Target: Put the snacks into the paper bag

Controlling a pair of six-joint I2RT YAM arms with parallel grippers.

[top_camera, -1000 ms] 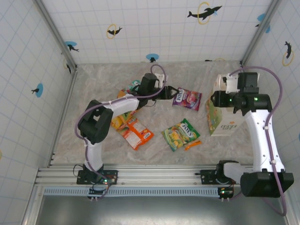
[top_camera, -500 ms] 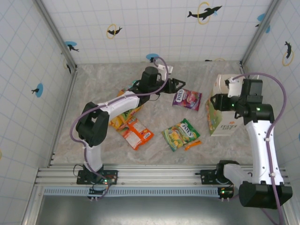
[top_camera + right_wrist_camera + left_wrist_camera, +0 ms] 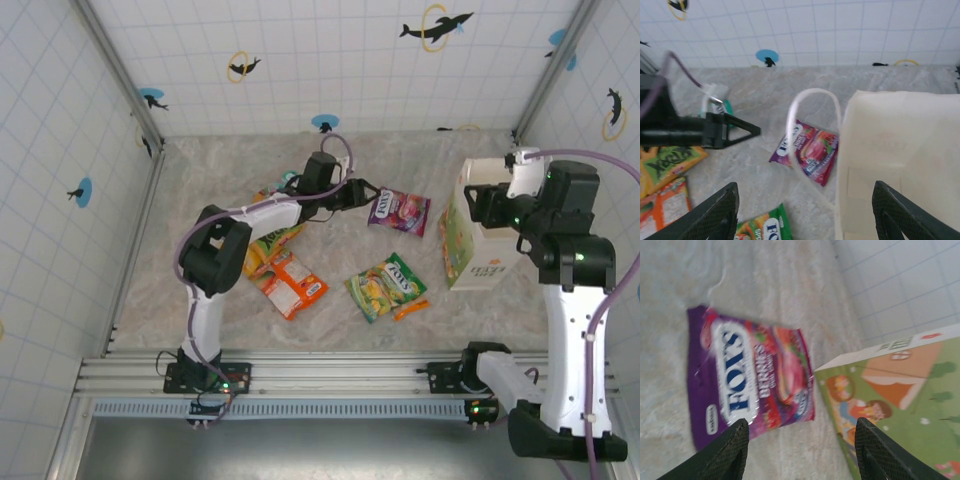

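The purple snack packet (image 3: 398,211) lies flat left of the paper bag (image 3: 482,258). My left gripper (image 3: 370,192) hovers just left of this packet (image 3: 750,375), open, with nothing between its fingers (image 3: 730,452). The cream bag stands upright with its mouth open; its side (image 3: 900,390) carries a green-and-orange print. My right gripper (image 3: 478,207) sits above the bag's open top (image 3: 900,150), open and empty, with a white loop handle (image 3: 812,97) in front of it. A green packet (image 3: 386,285), an orange-red packet (image 3: 294,285) and a yellow-orange packet (image 3: 264,250) lie mid-table.
A small orange sachet (image 3: 410,309) rests beside the green packet. A teal packet (image 3: 287,180) peeks out under the left arm. Tiled walls with metal corner posts (image 3: 120,75) enclose the marble table (image 3: 220,170). The arm rail (image 3: 330,375) runs along the near edge.
The right arm has drawn back to the right and risen over the bag. The left gripper moved slightly down near the purple packet, staying open.
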